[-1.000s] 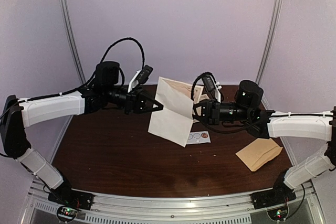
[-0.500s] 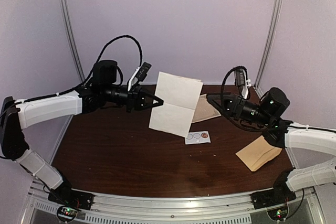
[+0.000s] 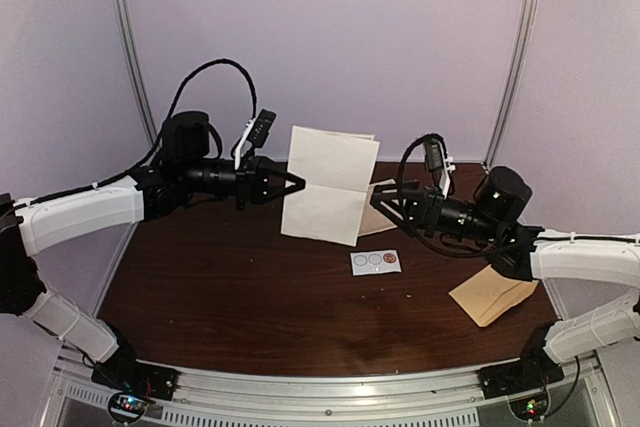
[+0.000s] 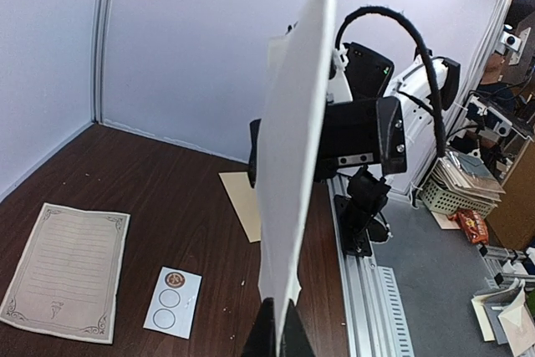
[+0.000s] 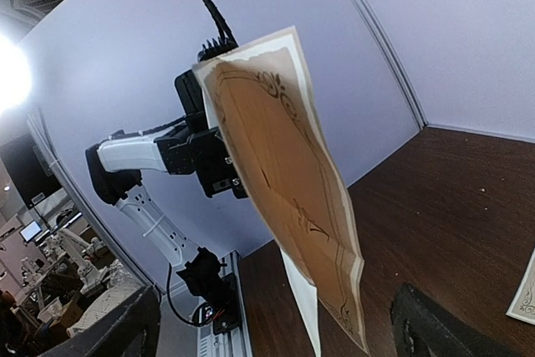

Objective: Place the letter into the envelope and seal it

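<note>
The letter [image 3: 330, 187] is a folded sheet, white on the outside with an ornate border inside, and it hangs upright above the table's middle. My left gripper [image 3: 297, 185] is shut on its left edge; in the left wrist view the black fingertips [image 4: 280, 328] pinch the sheet's near edge [image 4: 292, 165]. My right gripper [image 3: 385, 202] stands open just right of the letter and holds nothing; in its own view the letter [image 5: 284, 173] hangs ahead between the spread fingers [image 5: 280, 311]. The tan envelope [image 3: 492, 295] lies flat at the right, under the right arm [image 4: 238, 202].
A small white card with round stickers [image 3: 375, 261] [image 4: 173, 301] lies on the dark wooden table [image 3: 230, 287]. Another bordered sheet [image 4: 67, 269] lies flat farther back. The metal rail with both arm bases [image 3: 330, 392] runs along the near edge.
My right gripper has opened, let go of the letter and drawn back to the right. My left gripper has kept its hold and carried the letter slightly up and left.
</note>
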You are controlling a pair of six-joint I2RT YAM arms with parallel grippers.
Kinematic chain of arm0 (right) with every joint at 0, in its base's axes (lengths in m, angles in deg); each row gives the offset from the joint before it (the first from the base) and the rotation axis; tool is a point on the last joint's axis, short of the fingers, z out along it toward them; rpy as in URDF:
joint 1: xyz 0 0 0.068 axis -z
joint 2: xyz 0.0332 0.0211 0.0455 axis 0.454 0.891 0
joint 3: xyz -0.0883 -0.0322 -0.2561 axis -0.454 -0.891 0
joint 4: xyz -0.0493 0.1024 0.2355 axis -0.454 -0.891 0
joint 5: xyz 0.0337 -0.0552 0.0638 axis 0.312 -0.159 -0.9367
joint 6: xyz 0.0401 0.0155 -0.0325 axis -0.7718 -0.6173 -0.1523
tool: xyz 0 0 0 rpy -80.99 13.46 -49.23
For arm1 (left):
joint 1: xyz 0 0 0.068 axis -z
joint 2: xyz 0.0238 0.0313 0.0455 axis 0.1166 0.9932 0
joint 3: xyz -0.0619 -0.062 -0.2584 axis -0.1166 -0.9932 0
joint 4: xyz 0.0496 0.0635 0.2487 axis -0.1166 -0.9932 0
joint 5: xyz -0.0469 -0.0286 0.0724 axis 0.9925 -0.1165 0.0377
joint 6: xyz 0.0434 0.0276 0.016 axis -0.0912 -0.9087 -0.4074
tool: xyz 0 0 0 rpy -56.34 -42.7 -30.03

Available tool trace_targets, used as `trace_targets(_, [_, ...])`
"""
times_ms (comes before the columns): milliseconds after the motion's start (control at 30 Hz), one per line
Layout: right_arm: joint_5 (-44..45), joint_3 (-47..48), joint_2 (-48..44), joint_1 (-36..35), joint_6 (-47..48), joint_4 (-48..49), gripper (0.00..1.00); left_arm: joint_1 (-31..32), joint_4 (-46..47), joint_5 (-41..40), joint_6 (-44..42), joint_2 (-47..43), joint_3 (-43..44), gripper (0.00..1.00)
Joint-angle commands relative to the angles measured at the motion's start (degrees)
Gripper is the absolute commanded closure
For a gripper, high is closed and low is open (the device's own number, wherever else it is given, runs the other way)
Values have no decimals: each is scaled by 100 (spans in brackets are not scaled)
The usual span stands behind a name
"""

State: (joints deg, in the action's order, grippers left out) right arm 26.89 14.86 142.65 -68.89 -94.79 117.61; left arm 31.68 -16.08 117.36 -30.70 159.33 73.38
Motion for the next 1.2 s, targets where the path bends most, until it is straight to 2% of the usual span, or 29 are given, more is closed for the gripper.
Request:
trace_targets(0, [97,265,287,-107,132,57,5,21,338,108,19,-89,-50,100])
trace_targets(100, [34,358,491,-134,93,153,9,29,340,183,28,-86,-50,100])
trace_targets(233, [-100,480,719,-194,30,297,20,30,336,215,29,-77,-58,100])
trace_targets(367, [-97,528,832,-239,-14,423,39,30,343,282,36,-50,-43,100])
trace_targets(733, [80,419,898,-262,-179,789,100,30,330,400,47,39,-15,100])
trace_targets(800, [127,402,893,-265,-180,804,100,30,329,404,49,33,-14,97])
trace_targets(900, [217,348,844,-264,-179,873,100,30,330,400,58,39,-14,78])
trace_targets(933, [246,328,825,-260,-186,891,100,30,327,417,55,45,-14,75])
trace_targets(1067, [338,296,759,-260,-178,943,100,30,330,439,72,80,-12,74])
trace_targets(1167, [374,296,740,-258,-167,950,100,30,340,434,74,95,-14,80])
